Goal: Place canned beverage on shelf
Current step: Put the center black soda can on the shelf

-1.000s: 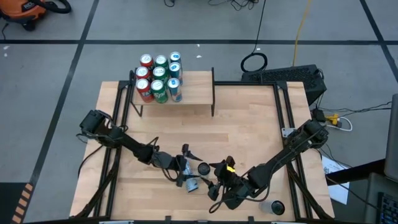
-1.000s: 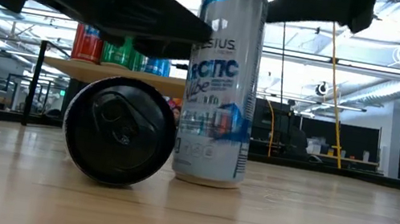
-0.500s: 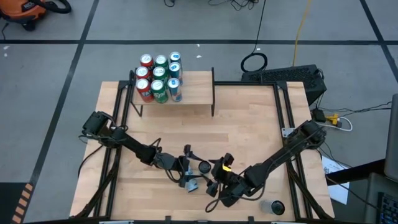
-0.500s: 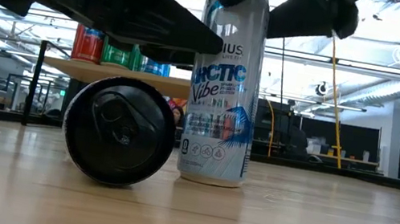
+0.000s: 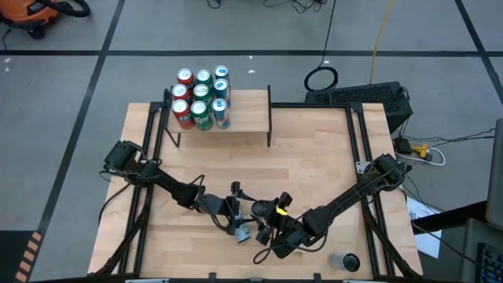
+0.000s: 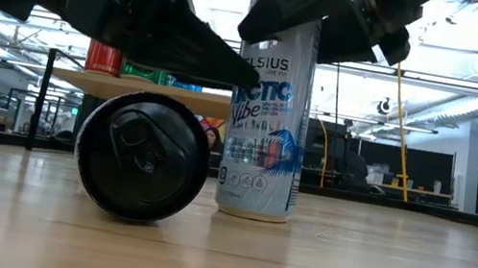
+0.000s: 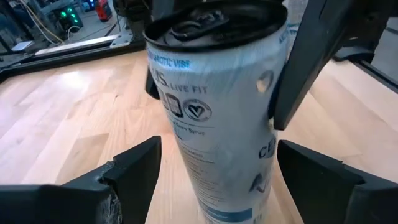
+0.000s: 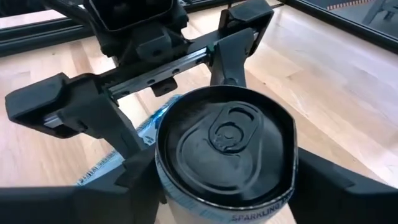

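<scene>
Two grippers: the left gripper [image 5: 238, 222] and right gripper [image 5: 266, 229] meet over the table's [image 5: 314, 157] near half
High view: the tall can [image 5: 258, 211] stands between them; the shelf [image 5: 240, 118] at the far edge carries nine cans [image 5: 201, 97]
Low view: the tall can [image 6: 268, 119] stands upright just beside a lying black can [image 6: 144, 157]
Left wrist: fingers [image 7: 134, 168] spread, flanking the can, apart from it
Right wrist: fingers [image 8: 140, 177] straddle the can's rim; cannot tell whether they pinch
</scene>
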